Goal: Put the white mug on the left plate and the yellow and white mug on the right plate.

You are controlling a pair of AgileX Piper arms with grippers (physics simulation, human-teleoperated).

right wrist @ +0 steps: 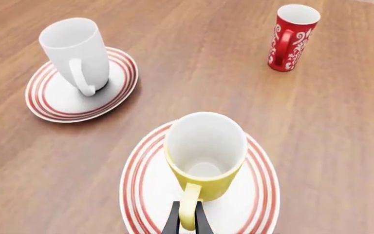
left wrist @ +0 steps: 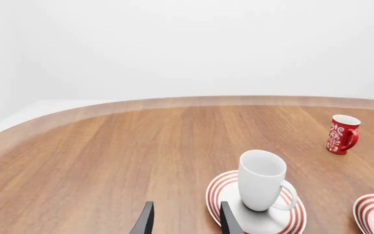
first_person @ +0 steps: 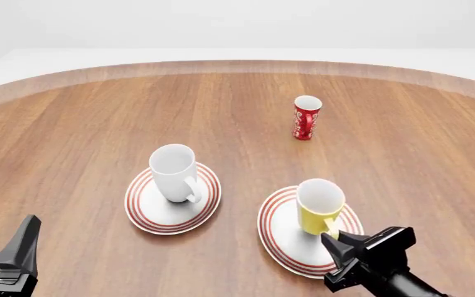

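Two pincers sit at the near edge of the table (first_person: 72,111) in the front view, with the cups and plates beyond them. The right gripper (right wrist: 187,222) is nearest its work: in the right wrist view its dark fingers (right wrist: 173,222) are clenched on the yellow loop handle of the yellow and white mug (right wrist: 205,158), one on each side of the loop. That mug stands upright just ahead of the fingertips, on the right plate (right wrist: 255,209), its white inside facing up and its handle turned back toward the pincer.

The left gripper (left wrist: 185,219) is released, its two dark fingers (left wrist: 144,222) spread apart with bare wood between them and nothing held. In the left wrist view the left plate (left wrist: 223,187) lies just beyond one fingertip, and the white mug (left wrist: 262,178) stands upright on it, apart from the fingers, its handle on the side away from the left gripper.

Farther out, well past both pincers, a red patterned cup (first_person: 307,117) stands alone on the wood, beyond the right plate and nearer the far rim of the table.
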